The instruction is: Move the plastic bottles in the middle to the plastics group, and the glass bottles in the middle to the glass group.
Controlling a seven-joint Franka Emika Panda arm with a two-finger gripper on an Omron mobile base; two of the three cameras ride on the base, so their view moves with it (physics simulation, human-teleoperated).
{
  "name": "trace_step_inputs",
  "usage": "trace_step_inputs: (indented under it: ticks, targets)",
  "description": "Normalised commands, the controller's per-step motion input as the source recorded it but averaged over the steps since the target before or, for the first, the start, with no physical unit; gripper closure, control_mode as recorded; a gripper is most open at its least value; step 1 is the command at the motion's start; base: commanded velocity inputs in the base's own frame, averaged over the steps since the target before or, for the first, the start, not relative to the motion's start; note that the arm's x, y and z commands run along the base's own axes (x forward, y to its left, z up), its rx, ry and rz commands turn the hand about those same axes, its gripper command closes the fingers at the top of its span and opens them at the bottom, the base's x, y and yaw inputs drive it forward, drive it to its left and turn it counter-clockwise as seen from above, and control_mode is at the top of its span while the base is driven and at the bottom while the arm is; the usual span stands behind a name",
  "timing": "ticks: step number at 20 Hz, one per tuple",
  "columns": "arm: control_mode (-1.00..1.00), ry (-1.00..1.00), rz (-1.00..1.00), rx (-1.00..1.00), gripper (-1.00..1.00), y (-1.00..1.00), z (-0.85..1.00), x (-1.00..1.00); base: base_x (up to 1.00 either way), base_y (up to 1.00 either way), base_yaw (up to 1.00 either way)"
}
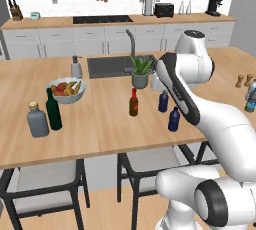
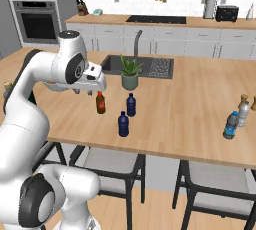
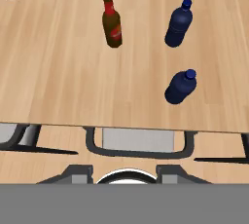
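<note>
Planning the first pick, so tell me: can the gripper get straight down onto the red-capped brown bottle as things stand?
Probably yes. The brown bottle stands upright on the counter, apart from both dark blue bottles, with nothing above it, and the hand view looks down on it from above.

Base views flank the counter, hand view overhead (shared bottles)

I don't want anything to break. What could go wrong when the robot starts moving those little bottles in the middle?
1. The brown bottle and two dark blue bottles stand close together, so reaching for one might knock over another.
2. The nearer blue bottle stands fairly close to the counter edge; a bump might send it off.
3. The glass group, the green bottle and grey bottle, sits beside the fruit bowl, but space for setting down looks ample.
</note>
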Motion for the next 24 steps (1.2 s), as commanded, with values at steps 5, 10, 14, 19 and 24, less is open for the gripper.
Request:
trace_step_inputs:
  ticks: [5,10,14,19,24]
  targets:
    - [-1.0,0.0,0.0,-0.01,-1.0,-0.02,-0.03,-0.02,0.0,0.0,0.0]
    - [-1.0,-0.04,0.0,0.0,-1.0,-0.44,-0.28,-0.29,0.0,0.0,0.0]
    - [-1.0,0.0,0.0,0.0,-1.0,-0.64,-0.38,-0.17,0.0,0.0,0.0]
    - [-1.0,0.07,-0.02,0.0,-1.0,-0.61,-0.42,0.21,0.0,0.0,0.0]
    - [-1.0,0.14,-0.04,0.0,-1.0,-0.31,-0.4,0.82,0.0,0.0,0.0]
